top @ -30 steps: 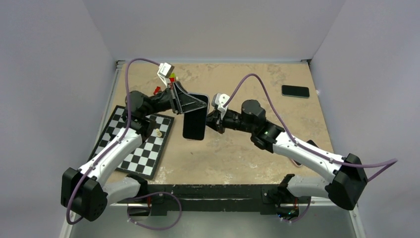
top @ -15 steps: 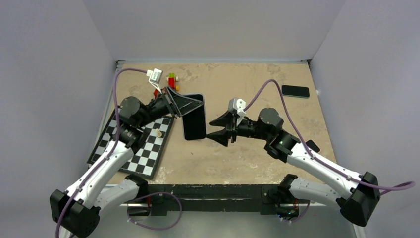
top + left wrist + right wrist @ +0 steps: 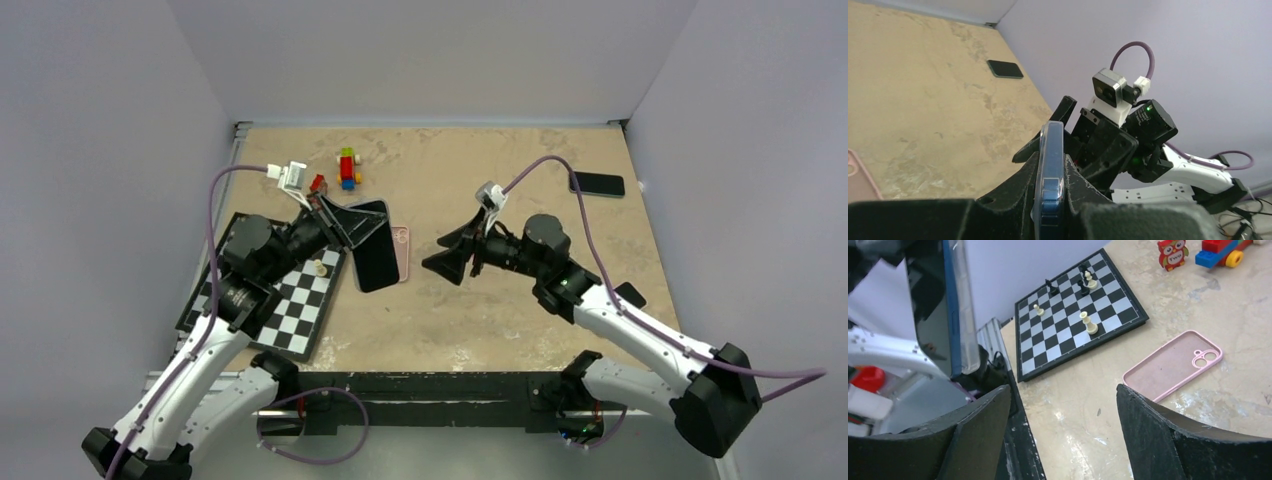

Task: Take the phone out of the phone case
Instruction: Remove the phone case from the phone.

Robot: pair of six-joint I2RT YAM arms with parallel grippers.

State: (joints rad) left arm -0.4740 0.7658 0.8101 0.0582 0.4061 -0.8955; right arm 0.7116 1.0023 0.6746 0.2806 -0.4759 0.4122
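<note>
Pink phone case lies on the table, the phone is up in the air pinched only by the left gripper, right gripper spread wide and empty, so any slip drops it.

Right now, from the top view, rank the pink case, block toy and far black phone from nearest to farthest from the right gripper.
1. pink case, just left of the right gripper
2. block toy, far side, to the left
3. black phone, far right corner
</note>
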